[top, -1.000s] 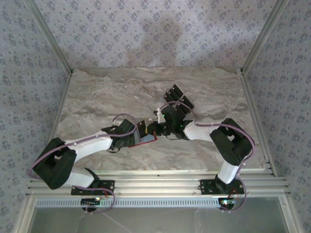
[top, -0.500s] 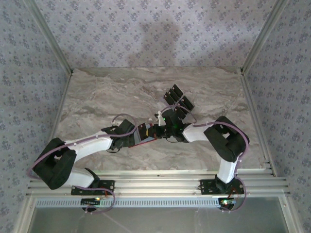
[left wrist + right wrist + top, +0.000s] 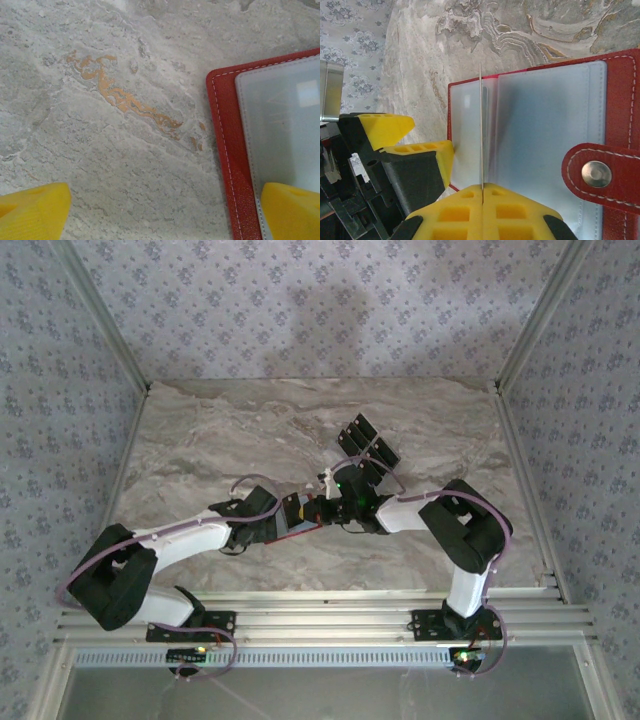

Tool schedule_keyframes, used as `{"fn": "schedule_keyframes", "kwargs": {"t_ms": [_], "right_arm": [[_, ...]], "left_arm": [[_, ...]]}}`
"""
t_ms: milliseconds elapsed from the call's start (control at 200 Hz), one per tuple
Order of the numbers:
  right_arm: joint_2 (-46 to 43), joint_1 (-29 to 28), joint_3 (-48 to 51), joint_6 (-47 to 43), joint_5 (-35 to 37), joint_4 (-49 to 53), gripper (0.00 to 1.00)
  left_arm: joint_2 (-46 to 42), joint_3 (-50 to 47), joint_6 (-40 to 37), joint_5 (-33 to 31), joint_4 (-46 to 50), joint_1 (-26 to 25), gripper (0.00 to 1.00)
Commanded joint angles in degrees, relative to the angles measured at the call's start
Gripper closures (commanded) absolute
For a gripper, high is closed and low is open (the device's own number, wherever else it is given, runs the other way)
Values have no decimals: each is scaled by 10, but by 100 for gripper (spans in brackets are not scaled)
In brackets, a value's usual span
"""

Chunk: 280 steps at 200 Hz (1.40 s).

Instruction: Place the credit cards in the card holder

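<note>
Above the card holder, a credit card is pinched by the right gripper.
The left gripper is spread empty; the card could be buckled if misaligned.

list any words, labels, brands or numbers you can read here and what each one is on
No readable text in these views.
On the card holder: nothing, plain red cover, snap button unmarked.
On the loose credit cards: too small to read.
On the credit card in the right end effector: edge-on, faces hidden.
</note>
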<state>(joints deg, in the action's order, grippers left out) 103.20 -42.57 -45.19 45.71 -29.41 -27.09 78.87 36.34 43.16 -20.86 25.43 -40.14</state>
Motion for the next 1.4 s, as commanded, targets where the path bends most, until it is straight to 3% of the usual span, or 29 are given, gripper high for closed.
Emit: {"fn": "schedule_keyframes", "kwargs": {"t_ms": [0, 1394], "right_arm": [[11, 1, 2, 6, -12, -10, 100], [56, 10, 14, 14, -59, -21, 100]], "left_arm": [[1, -12, 3, -12, 24, 1, 2], [4, -15, 0, -8, 16, 4, 3]]}}
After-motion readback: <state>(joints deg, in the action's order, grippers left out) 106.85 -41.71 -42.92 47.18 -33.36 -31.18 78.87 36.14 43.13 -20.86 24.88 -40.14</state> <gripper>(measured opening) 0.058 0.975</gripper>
